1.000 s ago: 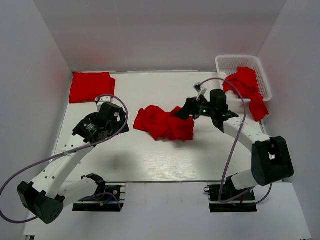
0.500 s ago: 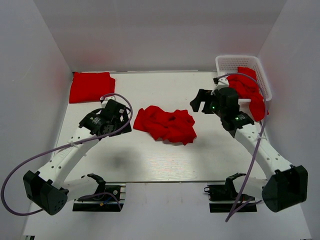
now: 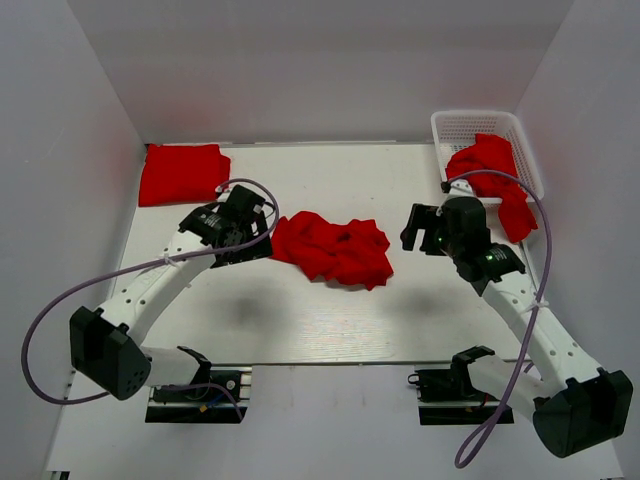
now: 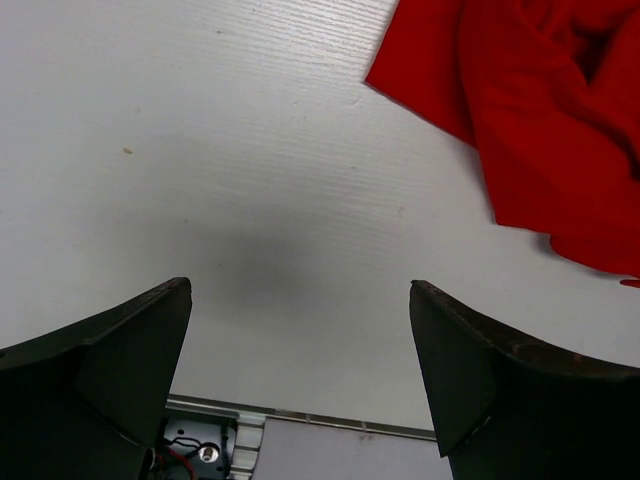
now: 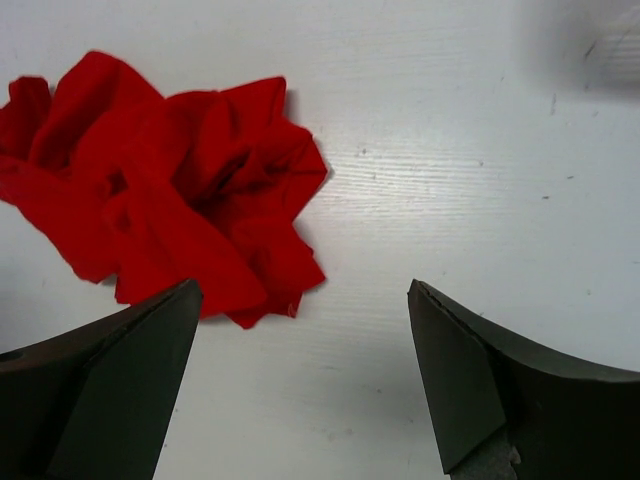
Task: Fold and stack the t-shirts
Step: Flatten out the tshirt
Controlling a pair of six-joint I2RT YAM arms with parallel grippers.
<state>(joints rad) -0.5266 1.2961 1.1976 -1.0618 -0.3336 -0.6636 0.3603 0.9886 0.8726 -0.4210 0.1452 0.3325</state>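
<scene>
Crumpled t-shirt, bright red. Lay in a bunch in the middle of the frame, on the white table. Sat between the two grippers, held by neither. Saw a folded t-shirt, red too, lying flat at the upper left of the frame. Saw more red t-shirts heaped in the white basket at the upper right, with one part hanging over the basket's side. Found the left gripper just beside the left edge of the bunch, fingers spread wide, nothing between them. Found the right gripper a little off to the right of the bunch, fingers spread wide too, holding nothing.
</scene>
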